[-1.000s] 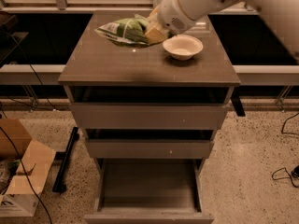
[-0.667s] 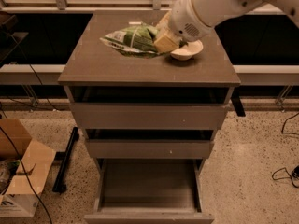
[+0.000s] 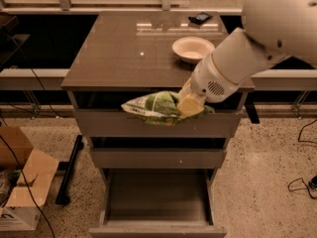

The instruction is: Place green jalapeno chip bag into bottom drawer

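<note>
The green jalapeno chip bag (image 3: 153,106) hangs in the air in front of the cabinet's top drawer front, off the countertop. My gripper (image 3: 189,104) is shut on the bag's right part, with a yellowish finger (image 3: 188,105) pressed over it. The white arm reaches in from the upper right. The bottom drawer (image 3: 157,227) is pulled out below, its bare grey interior showing, directly under the bag.
A white bowl (image 3: 192,48) and a small dark packet (image 3: 200,18) sit on the cabinet top (image 3: 129,48). The two upper drawers (image 3: 158,158) stand slightly open. A cardboard box (image 3: 20,187) lies on the floor at left. Cables (image 3: 302,182) trail at right.
The gripper has carried the chip bag off the countertop, forward and down, to in front of the top drawer. The bowl, earlier partly covered, now shows whole.
</note>
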